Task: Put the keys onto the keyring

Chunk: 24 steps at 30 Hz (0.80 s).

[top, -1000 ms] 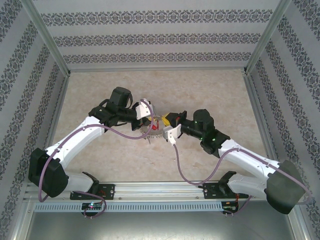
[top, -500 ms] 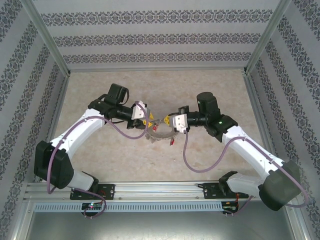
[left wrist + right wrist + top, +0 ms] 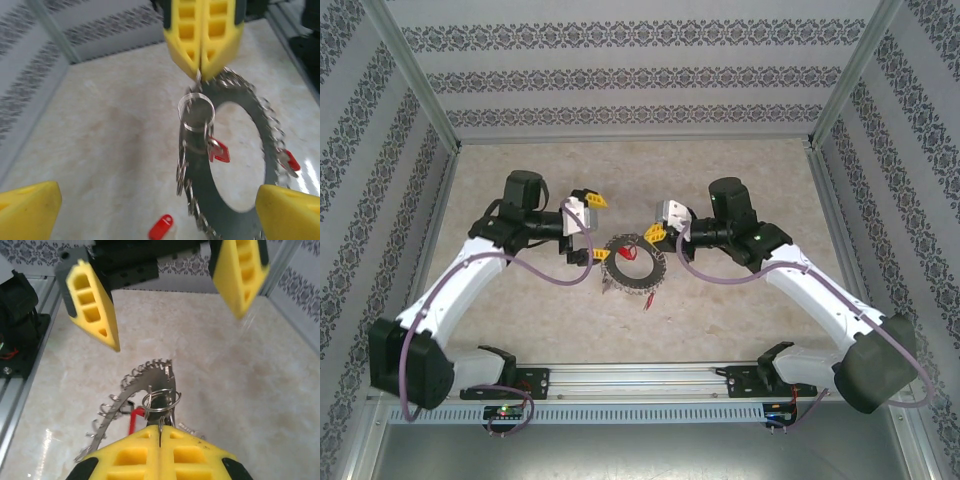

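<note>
Pale marbled tabletop, boxed in by patterned walls, is lying beneath everything. Left of centre, the left gripper point(image 3: 597, 228) is hovering with its jaws wide apart, holding nothing. The keyring point(image 3: 632, 266) is being held above the surface's middle, with red-headed keys point(image 3: 220, 151) hanging on it. The right gripper point(image 3: 655, 233) is pressing its jaws together on a small wire ring point(image 3: 196, 112) hooked to the keyring.

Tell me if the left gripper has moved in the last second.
Yes. The left gripper has pulled back leftward, toward the left wall, and its jaws have opened.
</note>
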Tool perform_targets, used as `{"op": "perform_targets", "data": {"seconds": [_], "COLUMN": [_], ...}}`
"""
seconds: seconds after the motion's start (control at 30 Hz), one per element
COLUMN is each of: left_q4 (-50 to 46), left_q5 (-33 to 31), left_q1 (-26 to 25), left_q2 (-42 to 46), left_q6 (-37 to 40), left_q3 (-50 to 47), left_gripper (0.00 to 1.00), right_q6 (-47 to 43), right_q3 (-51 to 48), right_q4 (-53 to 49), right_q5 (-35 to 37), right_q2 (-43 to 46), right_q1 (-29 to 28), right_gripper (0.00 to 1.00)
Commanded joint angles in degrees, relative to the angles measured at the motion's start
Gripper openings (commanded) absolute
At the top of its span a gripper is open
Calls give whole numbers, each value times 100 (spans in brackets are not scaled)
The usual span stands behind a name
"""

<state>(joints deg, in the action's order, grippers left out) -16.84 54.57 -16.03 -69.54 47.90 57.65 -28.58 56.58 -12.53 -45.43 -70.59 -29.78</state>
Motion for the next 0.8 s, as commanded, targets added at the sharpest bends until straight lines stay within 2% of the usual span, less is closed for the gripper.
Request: {"op": "perform_targets", "data": {"seconds": [0.0, 0.03, 0.1, 0.13, 0.17, 0.23, 0.33, 0.37, 0.43, 0.53, 0.6, 0.7, 0.77], "left_q4": [1709, 1772, 1805, 1575, 1122, 338, 577, 508, -189, -990, -1140, -659, -138], "left_q5": [-916, -1125, -1794, -2347, -2453, -1418, -411, -52, 276, 459, 476, 126, -148], "left_q1": [46, 48, 58, 68, 96, 113, 61, 0, -159, -338, -505, -707, -709], "left_q2": [371, 414, 400, 263, 66, -214, -53, 46, 112, -116, -278, -342, -337], "left_q6": [-1785, -2153, -3485, -4377, -4812, -4297, -3784, -3280, -2131, -1060, -627, -571, -735], "left_q3": [-184, -178, -83, 72, 338, 760, 524, 437, 506, 612, 570, 349, 188], "left_gripper": [99, 100, 99, 99, 99, 99, 99, 94, 85, 68, 64, 59, 52], "right_q6": [1380, 1676, 2017, 2002, 1911, 1585, 1174, 1214, 1345, 1161, 656, 242, 204], "right_q3": [381, 428, 479, 498, 502, 512, 596, 716, 969, 1036, 959, 884, 906], "right_q4": [-67, -49, 14, 22, 30, 17, -2, -41, -110, -10, 3, 46, 20], "right_q5": [329, 410, 308, 278, 238, 132, -89, -176, -536, -870, -1003, -1028, -1047], "right_q2": [-182, -262, -408, -458, -497, -556, -709, -830, -1101, -1281, -1251, -1186, -1169], "right_q1": [-99, -98, -122, -178, -211, -238, -209, -160, -52, -52, -76, -55, -39], "right_gripper": [0, 0, 0, 0, 0, 0, 0, 0, 0, 0, 0, 0, 0]}}
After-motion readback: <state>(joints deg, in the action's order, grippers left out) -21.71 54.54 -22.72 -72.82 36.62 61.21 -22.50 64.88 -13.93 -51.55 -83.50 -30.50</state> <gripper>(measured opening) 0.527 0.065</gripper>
